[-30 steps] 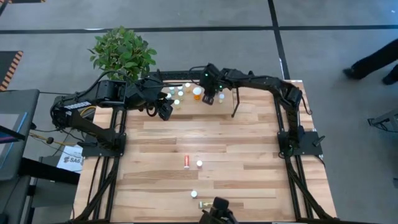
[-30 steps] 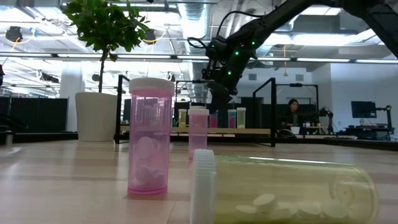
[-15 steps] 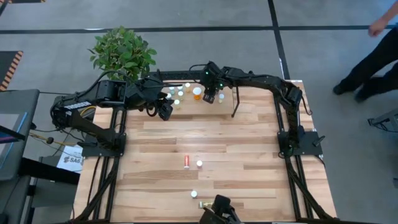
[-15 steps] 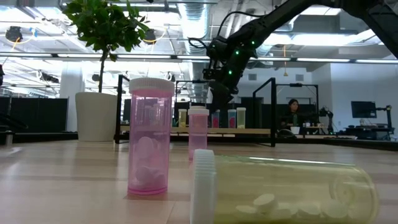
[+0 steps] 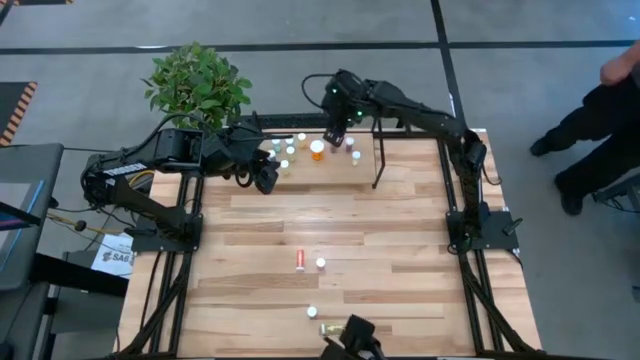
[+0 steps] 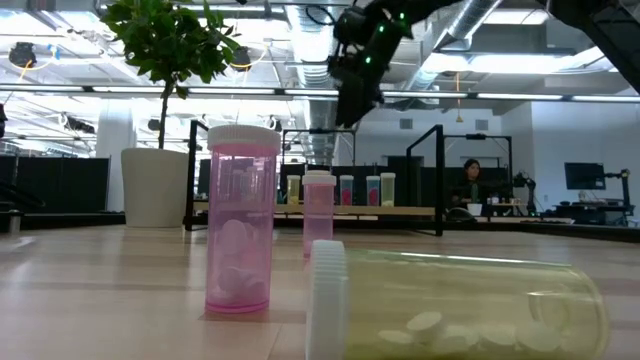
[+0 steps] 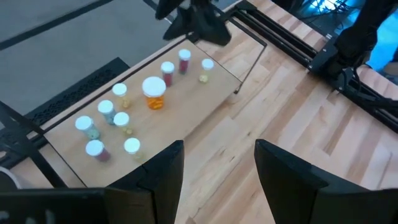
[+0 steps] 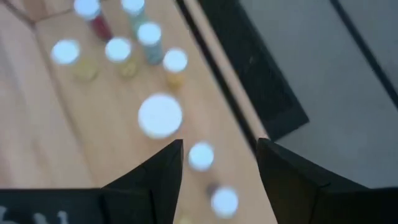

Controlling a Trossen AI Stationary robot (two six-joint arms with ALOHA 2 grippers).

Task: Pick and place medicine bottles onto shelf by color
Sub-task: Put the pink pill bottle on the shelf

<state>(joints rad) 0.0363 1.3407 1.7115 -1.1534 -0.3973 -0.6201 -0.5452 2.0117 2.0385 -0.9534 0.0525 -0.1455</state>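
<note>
The shelf (image 5: 335, 166) stands at the table's far edge and holds several white-capped bottles, among them the larger orange one (image 5: 317, 149). It also shows in the left wrist view (image 7: 186, 118). My right gripper (image 5: 334, 133) hangs open and empty high above the shelf's middle; below it show the large orange bottle's cap (image 8: 160, 116) and smaller caps. My left gripper (image 5: 266, 182) is open and empty by the shelf's left end. On the table's near half a red bottle (image 5: 301, 260) lies on its side, two white-capped bottles (image 5: 321, 263) (image 5: 312, 312) stand upright, and a yellow bottle (image 6: 460, 300) lies on its side.
A potted plant (image 5: 197, 85) stands on the table's far left corner. The shelf's black upright end loop (image 5: 378, 165) rises at its right end. A person (image 5: 600, 100) walks on the floor to the right of the table. Bare planks lie between the shelf and the near bottles.
My right gripper has risen from just above the shelf and drawn toward the table's far edge. Two small bottles on the shelf's right part that it covered from above now show. My left arm has kept still.
</note>
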